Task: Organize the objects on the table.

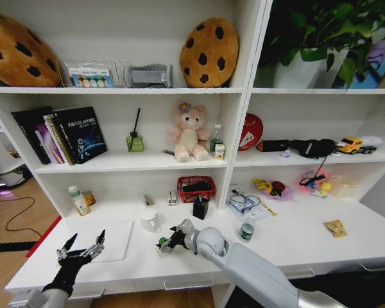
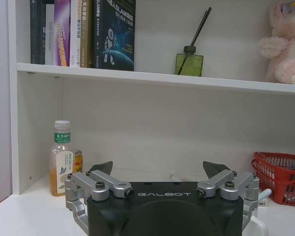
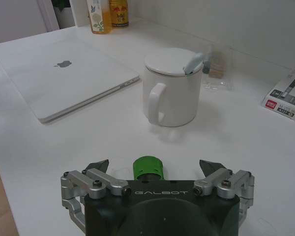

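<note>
now | right tool (image 3: pixel 157 169) spread around green cap (image 3: pixel 148 167) | left tool (image 2: pixel 159 172) spread | "galbot"

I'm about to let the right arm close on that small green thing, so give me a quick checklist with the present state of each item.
1. Right claw open: ok.
2. Small green-capped item lies between its fingers: ok.
3. White lidded ceramic mug stands apart from the claw: ok.
4. Closed silver laptop lies off to the side, out of the way: ok.
5. Left claw open, hovering above the white desk near the laptop, apart from the right arm: ok.
6. Fingers low enough to grip: cannot tell.
</note>
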